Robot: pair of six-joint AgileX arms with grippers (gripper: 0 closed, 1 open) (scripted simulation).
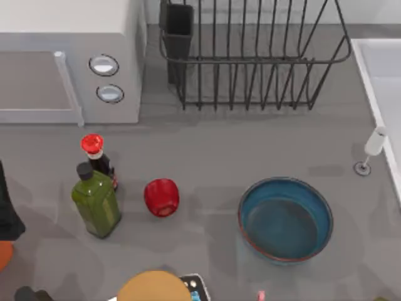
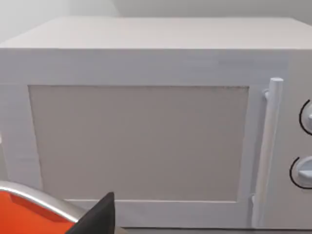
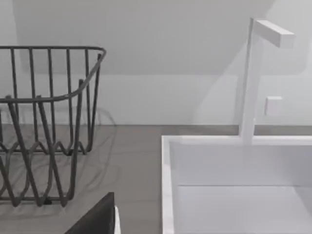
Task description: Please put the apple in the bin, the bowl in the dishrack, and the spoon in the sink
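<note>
The red apple sits on the grey counter left of centre, just right of two bottles. To its right, the blue bowl with a reddish rim stands upright and empty. The black wire dishrack is at the back centre, and its end also shows as the dishrack. At the right edge is the white sink, seen closer as the sink. A small pale stemmed glass stands by the sink's left rim. A dark part of my left gripper faces a microwave door. My right gripper faces the sink.
A white microwave fills the back left. A green bottle and a dark bottle with a red cap stand left of the apple. A tan round object is at the front edge. An orange metal-rimmed vessel is near the left gripper.
</note>
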